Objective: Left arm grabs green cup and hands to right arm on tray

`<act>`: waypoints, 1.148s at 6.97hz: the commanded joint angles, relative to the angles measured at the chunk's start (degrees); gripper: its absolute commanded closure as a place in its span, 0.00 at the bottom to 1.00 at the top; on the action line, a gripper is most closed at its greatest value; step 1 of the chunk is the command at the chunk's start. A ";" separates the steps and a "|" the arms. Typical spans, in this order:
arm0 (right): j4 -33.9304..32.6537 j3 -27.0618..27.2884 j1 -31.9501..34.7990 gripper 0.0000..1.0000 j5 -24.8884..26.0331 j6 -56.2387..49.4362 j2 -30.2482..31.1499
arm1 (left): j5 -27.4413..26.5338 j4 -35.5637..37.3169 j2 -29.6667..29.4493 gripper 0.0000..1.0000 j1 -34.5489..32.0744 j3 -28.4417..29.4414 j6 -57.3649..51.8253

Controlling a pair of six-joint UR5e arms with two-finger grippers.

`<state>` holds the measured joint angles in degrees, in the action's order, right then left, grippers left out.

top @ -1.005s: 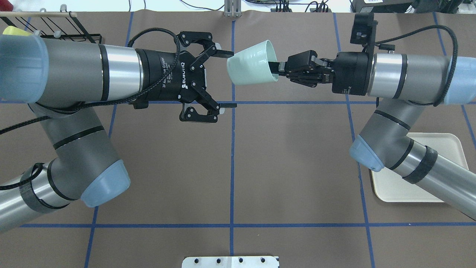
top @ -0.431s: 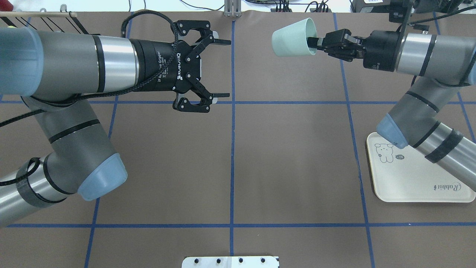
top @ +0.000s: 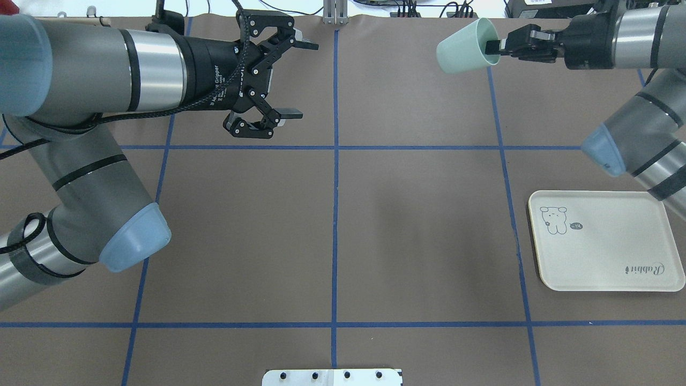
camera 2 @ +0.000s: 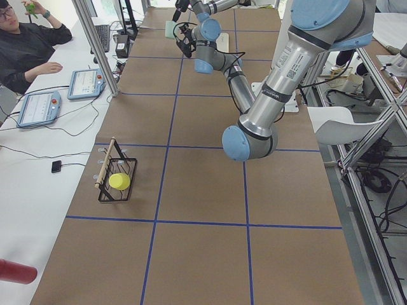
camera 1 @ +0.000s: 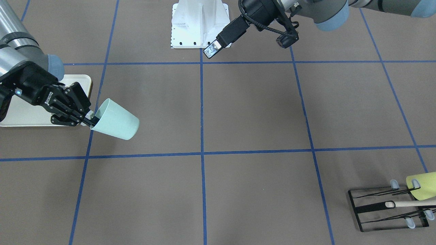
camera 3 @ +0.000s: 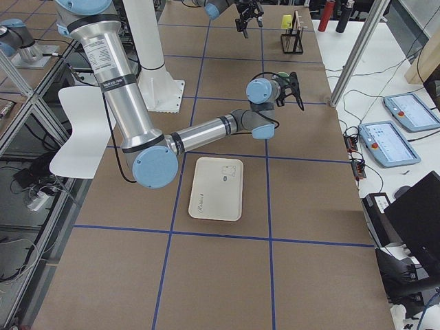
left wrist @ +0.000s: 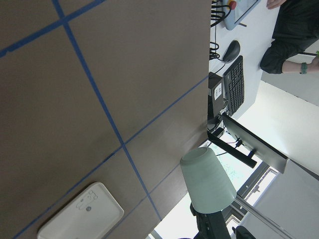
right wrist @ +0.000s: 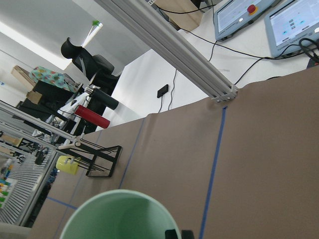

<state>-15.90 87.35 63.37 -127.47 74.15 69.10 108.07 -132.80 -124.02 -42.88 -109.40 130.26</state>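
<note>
The pale green cup [top: 463, 47] hangs on its side above the table's far right part, base pointing toward the middle. My right gripper [top: 490, 47] is shut on its rim, one finger inside the mouth; the front view shows the same grip [camera 1: 92, 119] on the cup [camera 1: 115, 119]. The right wrist view shows the cup's rim [right wrist: 119, 216] and inside. My left gripper [top: 300, 79] stands open and empty at the far left of centre, well apart from the cup [left wrist: 207, 179]. The cream tray [top: 605, 268] lies bare at the near right, nearer than the cup.
A black wire rack [camera 1: 388, 207] holding a yellow-green cup [camera 1: 422, 185] stands at the table's far left corner. The white robot base plate [top: 332, 377] sits at the near edge. A person [camera 2: 25, 44] sits by tablets beyond the table.
The right gripper has carried the cup rightward and toward the far edge, away from the left gripper. The left gripper has pulled back left, still open. The right arm no longer covers the tray.
</note>
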 commanded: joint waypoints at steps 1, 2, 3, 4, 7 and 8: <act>-6.76 0.19 4.47 1.00 -3.22 -11.00 3.04 | -0.05 5.69 0.35 0.00 -2.11 0.06 -17.07; -9.04 0.28 6.14 1.00 -3.13 -16.53 5.15 | -0.05 9.71 0.36 0.00 -3.43 0.06 -24.02; -10.71 0.28 7.20 1.00 -3.05 -23.98 7.69 | -0.05 14.10 0.36 0.00 -4.66 -0.20 -30.18; -12.99 0.37 8.25 1.00 -3.13 -29.62 9.63 | -0.05 17.72 0.36 0.00 -6.50 -0.29 -35.38; -14.59 0.63 9.23 1.00 -3.04 -44.32 17.36 | -1.44 34.48 0.18 0.00 -11.43 -3.26 -55.13; -17.12 0.72 9.06 1.00 -3.04 -49.58 19.82 | -4.41 39.06 0.35 0.01 -11.44 -3.63 -60.25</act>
<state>-30.99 87.99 72.43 -130.52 30.38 85.94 106.25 -99.86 -123.77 -53.70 -112.16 76.89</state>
